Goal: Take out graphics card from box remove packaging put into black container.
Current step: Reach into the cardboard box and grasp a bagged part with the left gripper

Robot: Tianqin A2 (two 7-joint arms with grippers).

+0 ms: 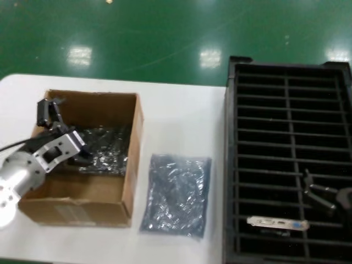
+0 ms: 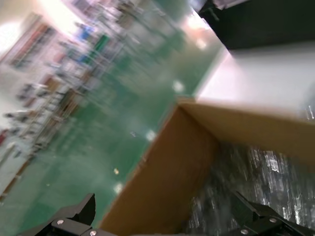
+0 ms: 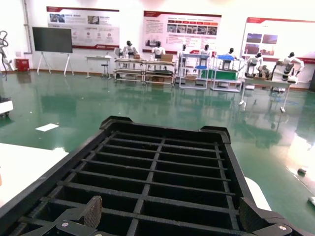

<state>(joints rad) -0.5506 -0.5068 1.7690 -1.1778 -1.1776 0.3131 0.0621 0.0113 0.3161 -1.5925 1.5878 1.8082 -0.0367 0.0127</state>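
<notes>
The brown cardboard box (image 1: 91,198) stands at the table's left, with a shiny grey packaging bag (image 1: 107,148) lying inside; what the bag holds is hidden. My left gripper (image 1: 63,135) is over the box, open and holding nothing, and the bag (image 2: 266,167) lies below one of its fingers (image 2: 248,211). Another crinkly packaging bag (image 1: 176,195) lies flat on the table right of the box. A graphics card (image 1: 278,224) stands in a near slot of the black container (image 1: 289,71), its silver bracket up. My right gripper (image 1: 319,192) hovers open over the container (image 3: 162,167).
The box's inner wall (image 2: 162,167) is close in front of the left gripper. White table (image 1: 181,118) lies between box and container. Green floor (image 1: 165,33) runs beyond the table's far edge. The container's thin slats (image 3: 147,177) lie right under the right gripper (image 3: 170,204).
</notes>
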